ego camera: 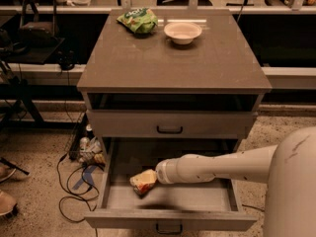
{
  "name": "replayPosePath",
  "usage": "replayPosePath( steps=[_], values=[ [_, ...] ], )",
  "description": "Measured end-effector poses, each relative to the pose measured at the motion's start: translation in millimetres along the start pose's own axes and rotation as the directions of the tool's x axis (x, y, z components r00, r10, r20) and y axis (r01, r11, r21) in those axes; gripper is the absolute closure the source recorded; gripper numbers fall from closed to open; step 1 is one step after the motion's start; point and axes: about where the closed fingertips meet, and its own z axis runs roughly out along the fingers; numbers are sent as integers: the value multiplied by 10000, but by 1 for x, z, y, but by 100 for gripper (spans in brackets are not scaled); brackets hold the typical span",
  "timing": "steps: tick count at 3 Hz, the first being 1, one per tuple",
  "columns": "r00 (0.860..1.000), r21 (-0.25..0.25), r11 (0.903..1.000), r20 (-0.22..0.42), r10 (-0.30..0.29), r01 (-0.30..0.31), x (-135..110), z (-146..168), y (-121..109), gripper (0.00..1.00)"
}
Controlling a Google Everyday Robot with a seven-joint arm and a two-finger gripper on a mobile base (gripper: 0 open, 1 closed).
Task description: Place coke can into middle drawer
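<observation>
Inside the open middle drawer (197, 197), the gripper (143, 180) hangs, jaws open by the coke can (140, 189).

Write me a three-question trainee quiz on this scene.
1. True or false: the tool reaches into the open middle drawer.
2. What lies left of the white bowl on the cabinet top? A) green snack bag B) mug C) sponge
3. Fill in: the upper drawer, just above the open one, is ____.
Key: 1 true; 2 A; 3 shut.
</observation>
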Motion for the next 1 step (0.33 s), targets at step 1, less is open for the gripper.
replayPosePath(
  steps=[1],
  values=[
    [9998,447,9988,-18,-192,193,-7,-31,-31,0]
  ],
)
